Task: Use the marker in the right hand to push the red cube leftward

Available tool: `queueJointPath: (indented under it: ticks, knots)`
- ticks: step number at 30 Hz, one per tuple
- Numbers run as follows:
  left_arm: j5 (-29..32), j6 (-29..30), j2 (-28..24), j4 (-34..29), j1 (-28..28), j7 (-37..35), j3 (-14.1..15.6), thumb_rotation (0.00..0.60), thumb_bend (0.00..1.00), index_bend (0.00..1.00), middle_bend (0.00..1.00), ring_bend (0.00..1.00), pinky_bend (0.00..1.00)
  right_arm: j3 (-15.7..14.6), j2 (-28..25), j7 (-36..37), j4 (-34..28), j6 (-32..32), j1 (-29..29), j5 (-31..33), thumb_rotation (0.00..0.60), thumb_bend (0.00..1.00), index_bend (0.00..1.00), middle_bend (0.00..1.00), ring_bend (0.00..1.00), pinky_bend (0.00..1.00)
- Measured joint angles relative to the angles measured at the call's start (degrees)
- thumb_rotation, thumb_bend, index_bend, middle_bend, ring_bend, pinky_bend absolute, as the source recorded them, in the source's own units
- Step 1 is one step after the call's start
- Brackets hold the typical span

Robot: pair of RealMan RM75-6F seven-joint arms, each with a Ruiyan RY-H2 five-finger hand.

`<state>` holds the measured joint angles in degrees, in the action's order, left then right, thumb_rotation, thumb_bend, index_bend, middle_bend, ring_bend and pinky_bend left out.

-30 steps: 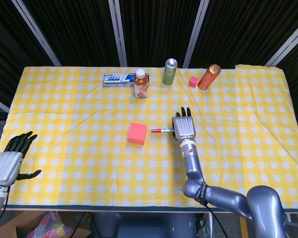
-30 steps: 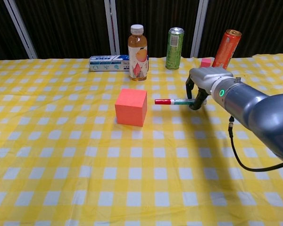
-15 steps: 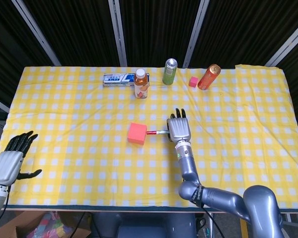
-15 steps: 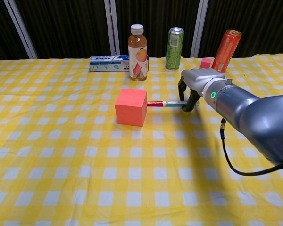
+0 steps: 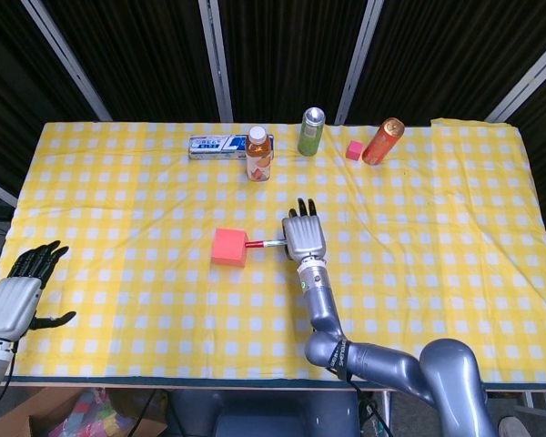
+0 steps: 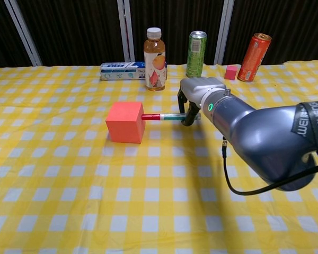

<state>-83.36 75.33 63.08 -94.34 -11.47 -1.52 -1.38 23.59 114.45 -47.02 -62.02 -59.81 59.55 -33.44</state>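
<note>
The head view shows both hands; the chest view shows only the right hand (image 6: 193, 98), seen from the front, with its fingers curled down around the marker (image 6: 164, 117). The left hand (image 5: 18, 289) appears solely in the head view, at the lower left edge of the frame, off the table (image 5: 455, 273), holding nothing, its fingers apart. In the head view the right hand (image 5: 303, 236) sits just below frame centre, grasping the marker (image 5: 266, 243), which lies level and points toward frame left. The red cube (image 5: 229, 247) rests on the cloth just left of centre in the head view, directly left of the right hand; the marker's red tip touches the cube's right face. The chest view confirms this contact at the cube (image 6: 125, 122), left of frame centre. Item count: one red cube, one marker, one bottle (image 5: 258, 154), two cans — a green can (image 5: 311, 131) and an orange can (image 5: 383, 141) — one small pink block (image 5: 354, 150) between the cans, and one flat box (image 5: 217, 144) left of the bottle. All but the cube and the marker stand in a row along the upper part of the table, well apart from the cube.
</note>
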Motion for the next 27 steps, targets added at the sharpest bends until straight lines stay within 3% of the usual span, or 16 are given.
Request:
queueJointPath:
  ticks: [18,27]
  knots:
    - [-0.3,0.1,0.0,-0.2,0.0,0.3,0.3,0.600,0.00,0.00,0.00,0.00,0.00,0.3,3.7,0.0,0.9,0.5,1.1,0.1,0.600,0.40,0.67,0.28,0.00,0.00]
    - [-0.3,0.2,-0.1,-0.3,0.1,0.2,0.3,0.600,0.00,0.00,0.00,0.00,0.00,0.1,2.7,-0.2,0.0,-0.6,0.3,-0.6,0.600,0.40,0.67,0.28,0.00,0.00]
